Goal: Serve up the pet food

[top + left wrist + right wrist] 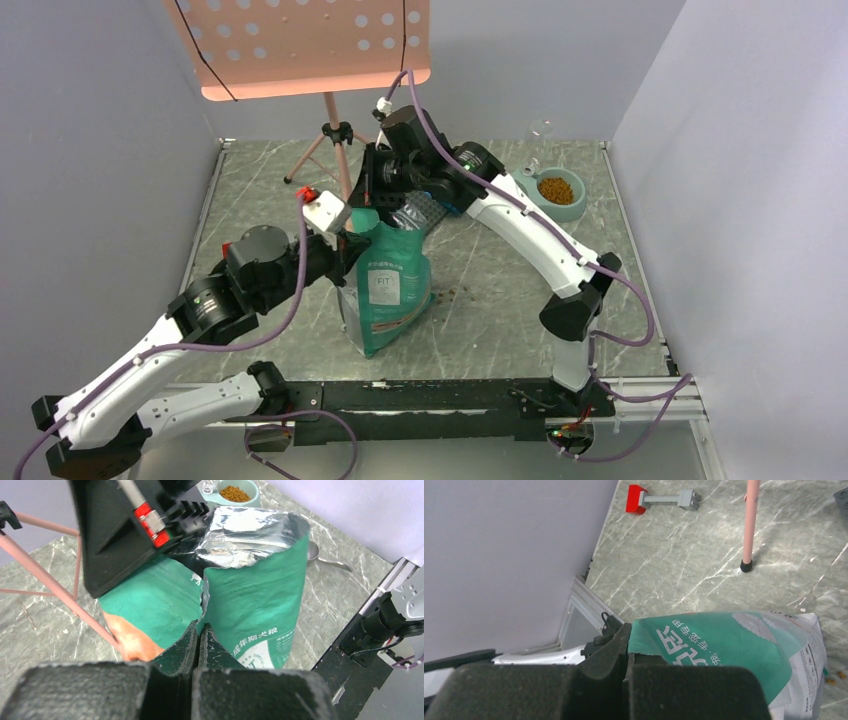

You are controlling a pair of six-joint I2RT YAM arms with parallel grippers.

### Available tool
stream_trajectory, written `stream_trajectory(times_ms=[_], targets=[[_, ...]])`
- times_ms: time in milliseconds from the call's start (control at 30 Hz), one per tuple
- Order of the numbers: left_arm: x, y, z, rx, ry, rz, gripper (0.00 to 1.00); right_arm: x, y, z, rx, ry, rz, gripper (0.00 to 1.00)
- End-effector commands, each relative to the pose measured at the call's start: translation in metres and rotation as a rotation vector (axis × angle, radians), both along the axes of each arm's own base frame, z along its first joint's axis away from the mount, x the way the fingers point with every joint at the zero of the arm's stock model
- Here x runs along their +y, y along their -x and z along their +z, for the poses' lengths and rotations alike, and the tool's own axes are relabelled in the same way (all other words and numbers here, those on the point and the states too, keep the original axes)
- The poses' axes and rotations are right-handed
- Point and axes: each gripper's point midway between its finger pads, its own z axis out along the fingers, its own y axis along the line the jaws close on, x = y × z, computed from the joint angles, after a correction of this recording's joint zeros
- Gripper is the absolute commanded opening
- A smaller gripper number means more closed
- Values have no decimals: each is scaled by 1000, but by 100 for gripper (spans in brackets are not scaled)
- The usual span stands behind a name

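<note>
Top external view: on the grey marble table (500, 330) the teal-green bag (385, 295) stands upright just left of centre with its silver-lined mouth open. The left fingers (192, 641) are pressed together on the bag's torn edge at its ten o'clock corner, and the right fingers (619, 646) are clamped on its top rim at twelve o'clock. Toward two o'clock from the bag, well apart, the pale blue bowl (577, 210) holds the pet food (558, 190), and a few loose pellets (462, 293) lie on the table at the bag's three o'clock.
</note>
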Motion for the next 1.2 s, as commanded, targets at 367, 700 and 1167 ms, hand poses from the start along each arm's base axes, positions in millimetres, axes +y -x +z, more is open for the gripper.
stream_trajectory(times_ms=[367, 700, 1167], targets=[[23, 12, 12, -27, 92, 28, 0, 3, 14, 61, -53, -237, 238, 56], [39, 23, 27, -50, 135, 38, 0, 33, 21, 76, 82, -387, 249, 0], [48, 2, 17, -17, 83, 173, 39, 28, 13, 72, 140, -417, 108, 0]])
